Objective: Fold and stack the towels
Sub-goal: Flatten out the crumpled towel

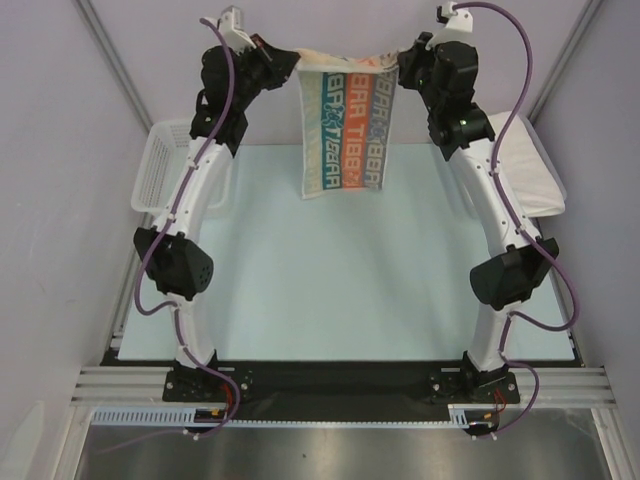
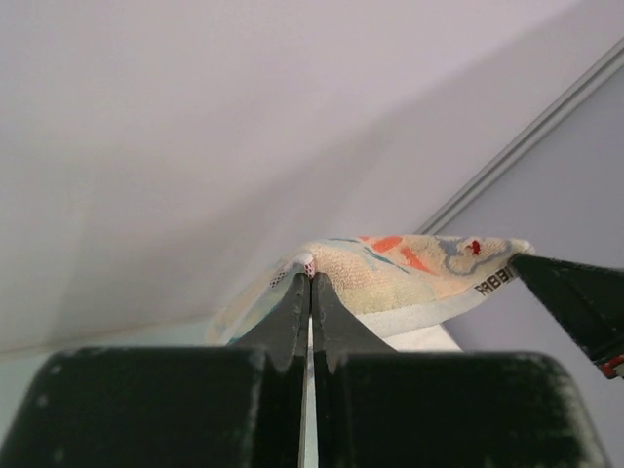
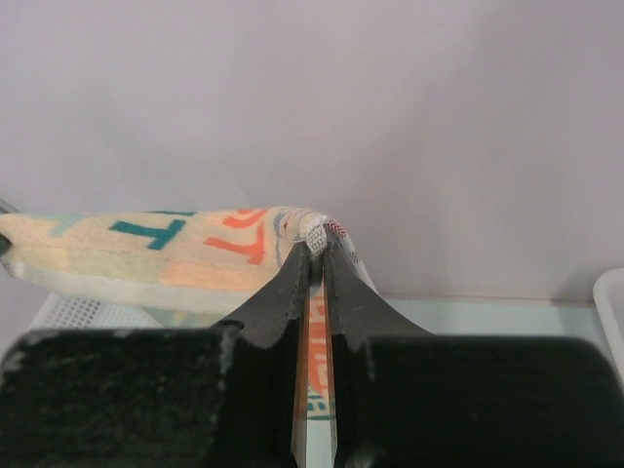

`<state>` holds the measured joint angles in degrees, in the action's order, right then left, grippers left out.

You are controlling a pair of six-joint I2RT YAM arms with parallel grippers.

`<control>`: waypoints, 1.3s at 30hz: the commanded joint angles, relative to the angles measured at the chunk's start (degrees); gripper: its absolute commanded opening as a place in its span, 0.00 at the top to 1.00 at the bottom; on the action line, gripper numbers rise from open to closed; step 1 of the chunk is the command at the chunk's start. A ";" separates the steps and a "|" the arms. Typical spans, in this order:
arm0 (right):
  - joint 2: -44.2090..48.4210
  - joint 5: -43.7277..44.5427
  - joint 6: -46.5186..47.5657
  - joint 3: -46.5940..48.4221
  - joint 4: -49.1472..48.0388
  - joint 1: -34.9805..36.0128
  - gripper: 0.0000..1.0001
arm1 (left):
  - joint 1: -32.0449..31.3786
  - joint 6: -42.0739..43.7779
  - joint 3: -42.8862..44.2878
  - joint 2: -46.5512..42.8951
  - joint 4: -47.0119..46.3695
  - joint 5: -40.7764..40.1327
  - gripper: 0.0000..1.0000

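Left black two-finger gripper (image 1: 292, 62) was clamped on one upper corner of the cream terry towel with colourful "RABBIT" lettering (image 1: 345, 130), which hung above the far end of the pale blue table (image 1: 330, 300), and the right black gripper (image 1: 400, 62) pinched the other corner. For a clean fold, both should probably descend together, keeping the top edge taut.

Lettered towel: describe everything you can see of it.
The lettered towel is cream, terry-looking cloth with columns of teal, orange and blue letters. It hangs spread open over the far end of the table, its top edge sagging slightly between the left gripper and the right gripper, each shut on a top corner. Whether its lower edge touches the table is unclear.
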<state>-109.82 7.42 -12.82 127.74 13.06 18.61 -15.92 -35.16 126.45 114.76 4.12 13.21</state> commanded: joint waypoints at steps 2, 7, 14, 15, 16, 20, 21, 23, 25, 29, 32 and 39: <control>5.21 0.31 1.40 -4.14 -5.32 -0.15 1.00 | 1.07 -1.14 -0.05 -3.31 -2.54 3.22 1.00; 13.91 1.28 -1.24 -22.30 -6.56 0.29 1.00 | 1.07 -3.69 -22.32 -14.97 -6.31 3.84 1.00; 34.89 1.89 -9.94 -52.89 -6.21 3.70 1.00 | -0.42 -6.68 -51.02 -31.93 -9.31 3.93 1.00; 36.50 2.77 -10.64 -55.04 -4.90 4.67 1.00 | -1.03 -6.51 -53.65 -33.71 -8.17 3.75 1.00; 38.61 4.34 -11.34 -57.41 -2.10 6.33 1.00 | -2.35 -6.68 -58.99 -35.29 -8.08 3.84 1.00; 47.40 3.40 -16.96 -67.61 4.15 8.81 1.00 | -6.83 -8.60 -72.99 -43.82 -5.80 1.04 1.00; 50.72 1.39 -19.06 -71.80 6.34 9.33 1.00 | -7.62 -9.40 -75.97 -47.23 -4.92 0.76 1.00; 53.82 0.75 -21.44 -76.13 8.20 11.87 1.00 | -8.86 -12.55 -85.38 -51.02 -4.91 0.33 1.00; 57.85 -0.30 -24.78 -81.76 10.74 13.46 1.00 | -10.09 -15.01 -92.92 -56.72 -4.56 -0.73 1.00; 64.37 1.10 -29.09 -88.88 14.97 18.73 1.00 | -11.15 -17.39 -101.13 -65.70 2.89 -0.65 1.00; 68.42 1.81 -31.82 -92.58 17.52 22.34 1.00 | -11.32 -17.75 -103.77 -70.98 7.99 -0.73 0.99; 69.39 4.62 -38.66 -97.32 20.60 29.37 1.00 | -12.90 -20.47 -108.25 -72.40 11.17 1.55 1.00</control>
<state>-41.25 8.78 -46.54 32.60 30.26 46.06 -28.12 -53.60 20.16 42.37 11.90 15.27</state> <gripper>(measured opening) 0.097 0.008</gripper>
